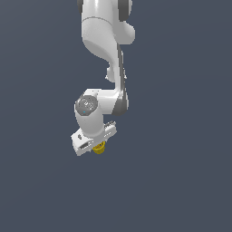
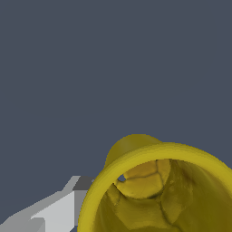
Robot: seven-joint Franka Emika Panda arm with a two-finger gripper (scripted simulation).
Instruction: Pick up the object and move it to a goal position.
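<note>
Arm hangs down from the top of the exterior view, wrist bent, against plain grey-blue surroundings. Hand points downward, clamped on the yellow cup, which shows just beneath the white hand body. Wrist view: cup's hollow rim fills the near field, one grey-white finger beside it.
</note>
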